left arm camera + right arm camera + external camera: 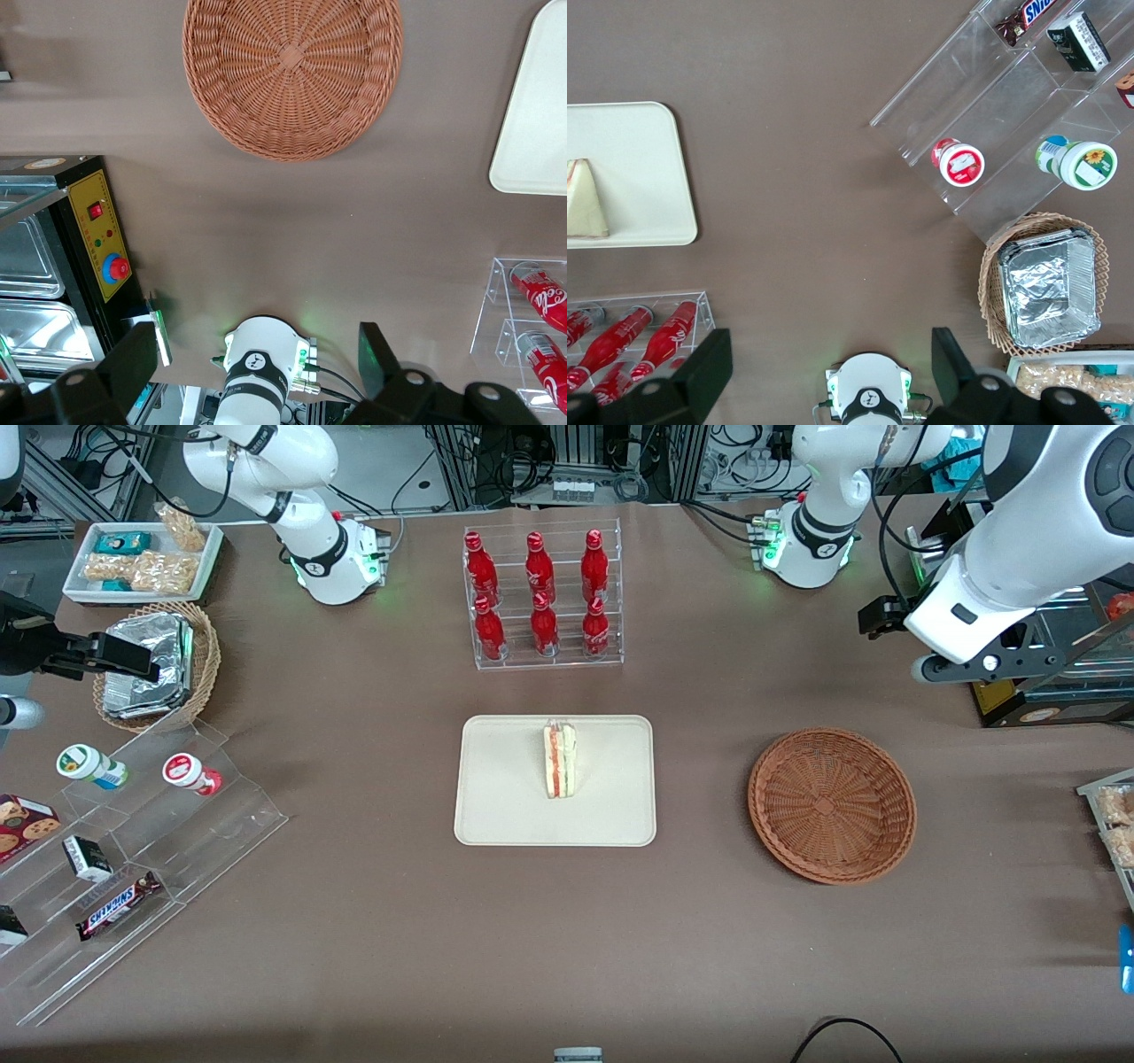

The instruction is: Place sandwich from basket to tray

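Open claw (257,372) of the left arm holding nothing, raised above the table near the empty basket (832,804), sandwich (560,760) standing on the tray (505,815) at frame centre.

The sandwich (560,760) stands on its edge at the centre of the tray (496,815). The basket (831,805) lies at 3 o'clock from the tray, well apart, with nothing in it. The gripper (877,615) hangs at 1 o'clock from the basket, raised off the table (372,921).
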